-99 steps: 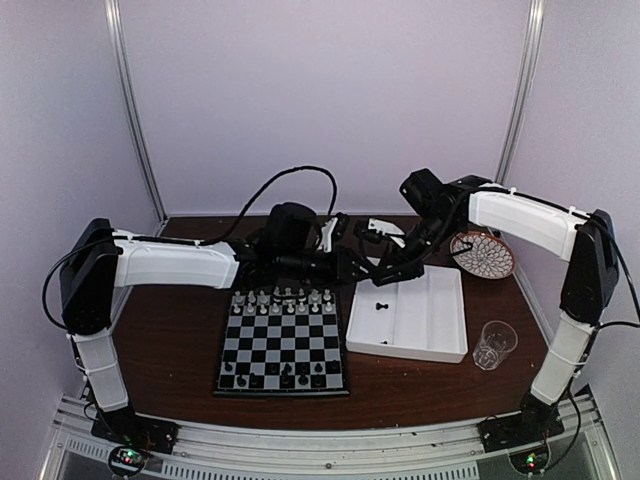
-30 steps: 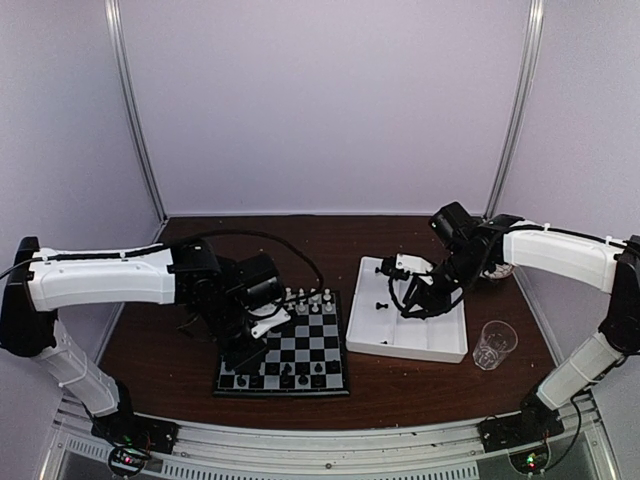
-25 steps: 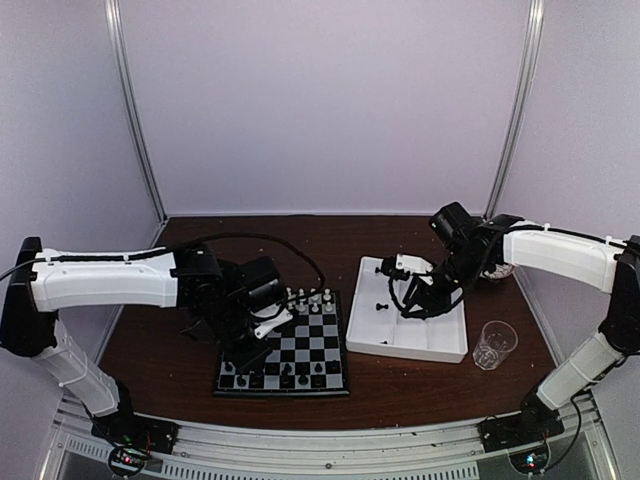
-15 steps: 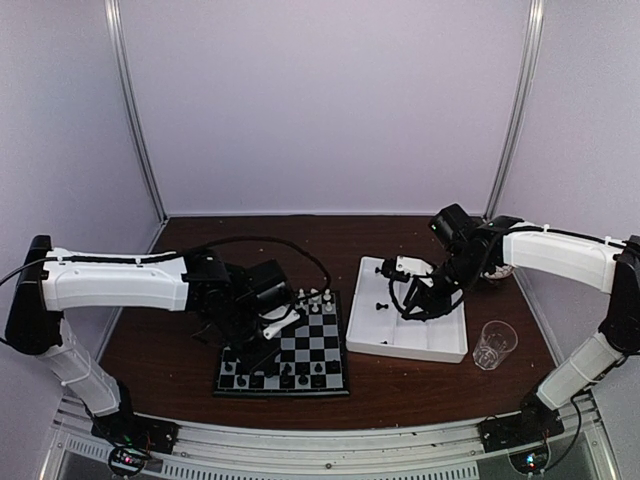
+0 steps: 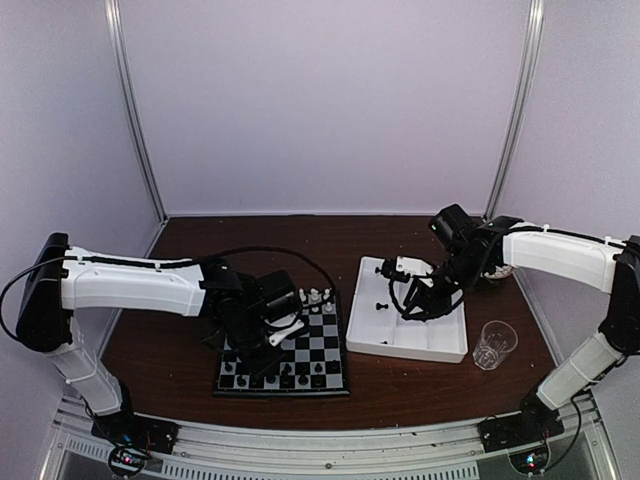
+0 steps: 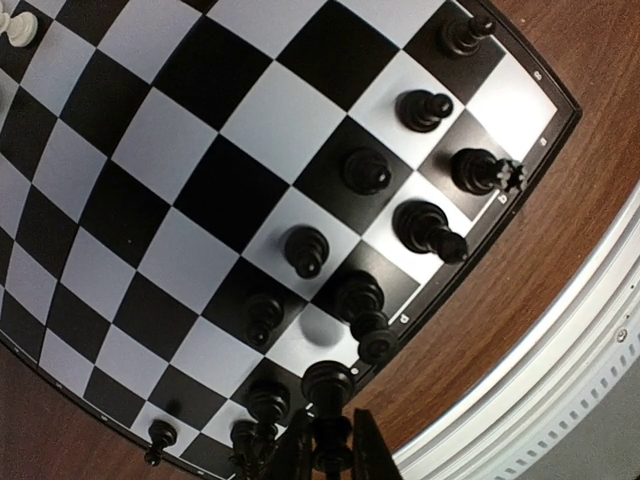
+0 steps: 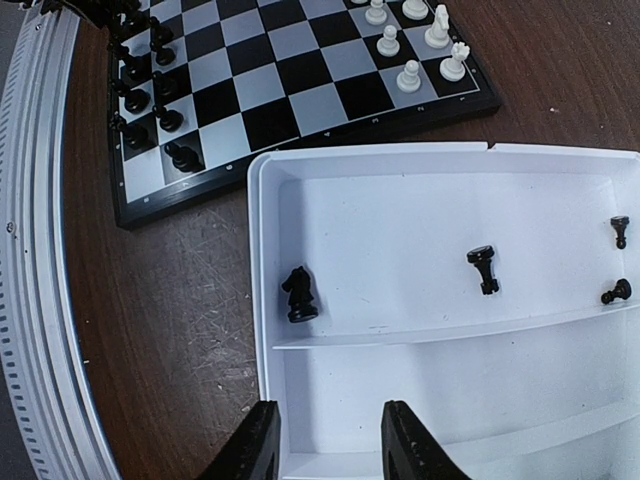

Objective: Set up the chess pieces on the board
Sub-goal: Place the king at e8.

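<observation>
The board (image 5: 284, 391) lies at the table's centre. Several black pieces (image 5: 286, 374) stand on its near rows and white ones (image 5: 315, 296) at its far right. My left gripper (image 5: 265, 345) hovers over the board's near left part, shut on a black piece (image 6: 331, 392), just above the board's edge (image 6: 420, 300) and the black back row (image 6: 430, 228). My right gripper (image 5: 408, 292) is open and empty above the white tray (image 5: 432, 335). In the right wrist view the gripper (image 7: 330, 435) is over the tray (image 7: 400, 230), which holds a black knight (image 7: 298, 295) and three other small black pieces (image 7: 484, 268).
A clear glass (image 5: 493, 343) stands right of the tray. A patterned round dish (image 5: 498, 270) is partly hidden behind the right arm. A metal rail (image 5: 320, 440) runs along the table's near edge. The left arm's cable (image 5: 290, 255) loops above the board.
The left arm came from the tray side, swung round the board's left, and has moved right over its near left squares with the black piece. The right arm has moved down and then held still over the tray.
</observation>
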